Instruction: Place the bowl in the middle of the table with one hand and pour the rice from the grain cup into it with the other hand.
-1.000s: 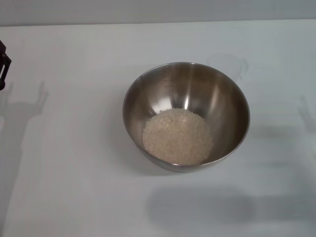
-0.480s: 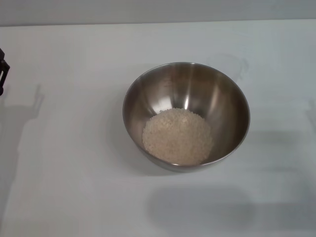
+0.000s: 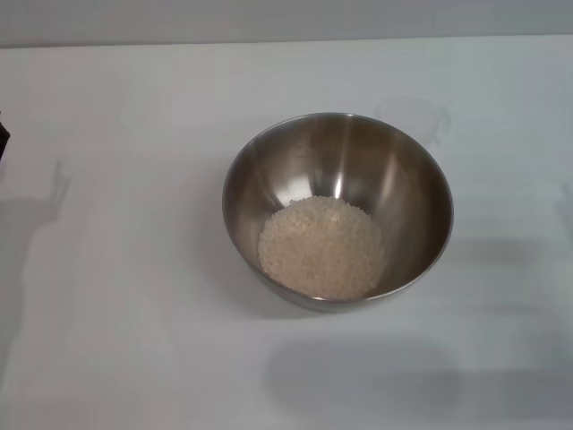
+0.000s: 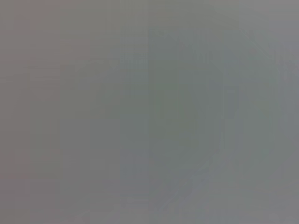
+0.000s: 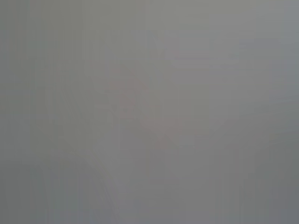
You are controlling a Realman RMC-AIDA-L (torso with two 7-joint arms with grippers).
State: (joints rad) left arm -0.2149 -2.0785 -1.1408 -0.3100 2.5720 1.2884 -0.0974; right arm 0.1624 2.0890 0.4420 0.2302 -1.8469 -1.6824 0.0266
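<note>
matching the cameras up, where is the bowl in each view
Head view: the bowl sits just right of centre on the table, with rice in it.
Left wrist view: not in it; no object can be made out.
Right wrist view: not in it either.
Shared landmark: none; only the head view shows the scene.

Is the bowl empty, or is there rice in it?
Not empty: the bowl holds a pale rice mound covering its bottom.

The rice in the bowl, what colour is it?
Pale off-white rice, clearest in the head view.
</note>
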